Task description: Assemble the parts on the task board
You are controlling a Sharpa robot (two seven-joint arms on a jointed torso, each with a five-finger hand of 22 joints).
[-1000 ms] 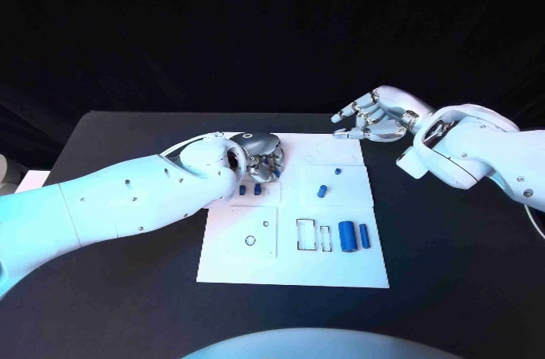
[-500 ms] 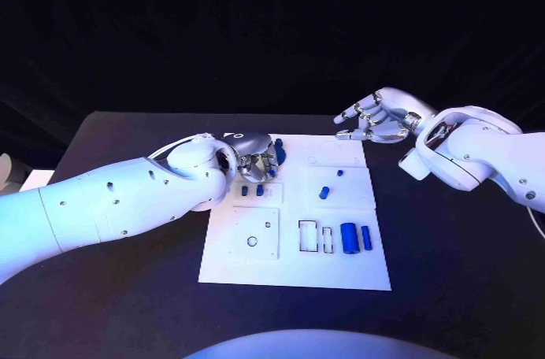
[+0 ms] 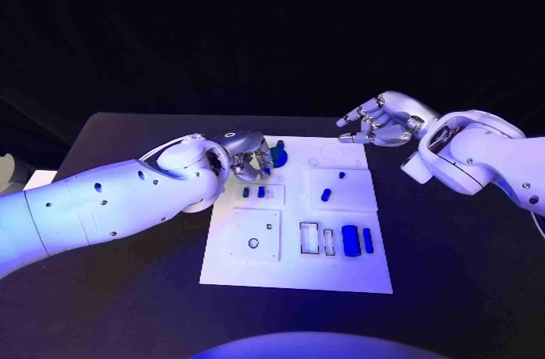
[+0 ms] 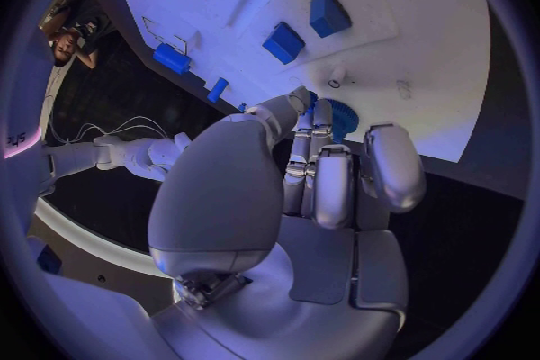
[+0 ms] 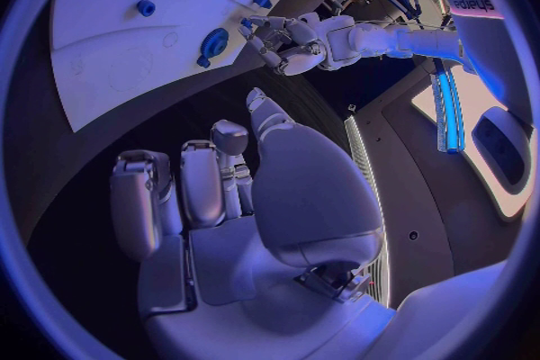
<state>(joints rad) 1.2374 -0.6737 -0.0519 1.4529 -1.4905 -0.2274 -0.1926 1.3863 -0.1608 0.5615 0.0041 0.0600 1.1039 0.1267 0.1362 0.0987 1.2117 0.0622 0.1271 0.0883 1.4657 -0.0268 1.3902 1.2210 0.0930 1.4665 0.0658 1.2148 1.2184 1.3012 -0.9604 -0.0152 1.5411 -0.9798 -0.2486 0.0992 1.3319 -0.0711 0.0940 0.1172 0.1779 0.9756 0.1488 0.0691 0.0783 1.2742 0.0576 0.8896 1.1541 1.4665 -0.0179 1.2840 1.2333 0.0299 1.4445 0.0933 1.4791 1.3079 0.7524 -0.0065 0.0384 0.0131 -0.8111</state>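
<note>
Between the earlier frames and this one, the left hand [image 3: 252, 156] was raised slightly at the far left of the task board [image 3: 298, 274], and a blue disc-shaped part [image 3: 278, 153] came into sight at its fingertips. Its fingers were curled closely together, with the disc on the board just beside their tips, as the left wrist view confirmed [image 4: 341, 119].

Further right, two small blue blocks [image 3: 252, 192] were seen standing just below that hand, and a short blue peg [image 3: 326, 194] lay tilted in the board's middle section. Two larger blue cylinders [image 3: 354, 241] lay side by side nearer the robot, beside a pair of outlined slots. The right hand [image 3: 380, 121] was held off the board's far right corner, its fingers loosely curled and apart, with nothing in them.

The parts were judged to be light, rigid plastic pieces with smooth, likely slippery faces, and not fragile. The disc was thought best taken by its rim, between opposed fingertips, so that its flat face stayed free for seating; the cylinders would be taken across their middles, where rolling could be checked.
</note>
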